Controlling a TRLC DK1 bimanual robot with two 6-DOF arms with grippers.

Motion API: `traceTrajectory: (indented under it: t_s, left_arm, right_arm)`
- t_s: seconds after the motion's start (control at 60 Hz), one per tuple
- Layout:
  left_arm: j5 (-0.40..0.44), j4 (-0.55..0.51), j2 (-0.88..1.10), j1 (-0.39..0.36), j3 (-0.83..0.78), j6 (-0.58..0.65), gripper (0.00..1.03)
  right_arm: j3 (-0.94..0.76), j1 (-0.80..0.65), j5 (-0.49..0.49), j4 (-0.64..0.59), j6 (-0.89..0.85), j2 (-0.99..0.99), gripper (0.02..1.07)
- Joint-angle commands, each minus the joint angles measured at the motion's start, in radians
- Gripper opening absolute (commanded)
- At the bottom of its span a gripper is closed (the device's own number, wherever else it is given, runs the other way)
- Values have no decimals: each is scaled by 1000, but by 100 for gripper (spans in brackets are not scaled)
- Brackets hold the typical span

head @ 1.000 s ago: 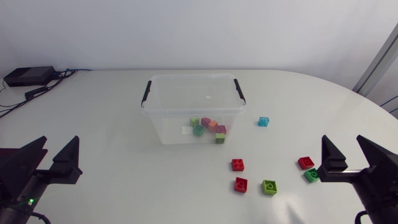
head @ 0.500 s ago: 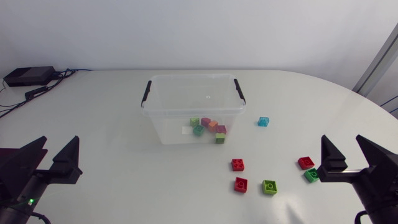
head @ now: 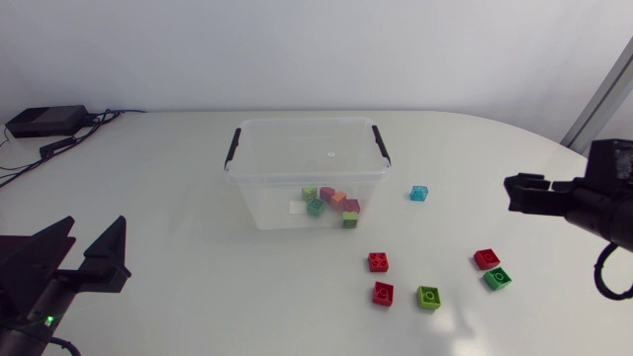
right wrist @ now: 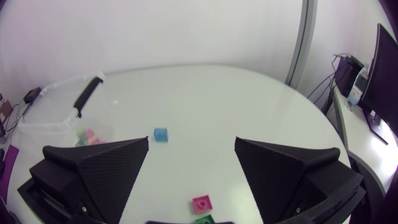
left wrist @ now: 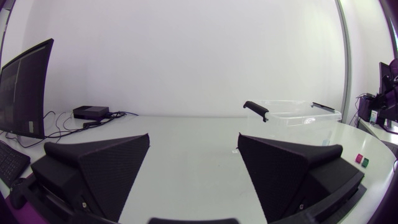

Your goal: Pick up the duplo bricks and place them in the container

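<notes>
Blue brick (right wrist: 161, 134) ahead of right end effector (right wrist: 191, 140), agape, empty; left end effector (left wrist: 194, 135) likewise

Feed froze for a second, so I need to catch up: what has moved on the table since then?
The right claw pulled away from the green brick and red brick it hovered by, towards the far side of the table. It is open and took nothing. The left claw, the container, those two bricks and the other bricks stayed put.
</notes>
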Motion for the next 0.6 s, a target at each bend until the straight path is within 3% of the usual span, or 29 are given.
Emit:
traceTrajectory:
  t_s: [0.0,0.083,0.333,0.467,0.533,0.583]
  left_arm:
    - [-6,0,-9,-3,-16,-23,99]
    - [-6,0,-9,-3,-16,-23,99]
    - [-6,0,-9,-2,-16,-23,99]
    - [-6,0,-9,0,-16,-23,99]
    - [-6,0,-9,3,-16,-23,99]
    - [-6,0,-9,4,-16,-23,99]
  right_arm:
    - [74,12,19,-64,18,128,102]
    - [144,65,28,-135,16,257,102]
    - [379,194,22,-150,116,676,102]
    - [608,208,31,-344,72,883,102]
    - [778,216,34,-517,49,1012,102]
    - [833,216,34,-526,47,1056,102]
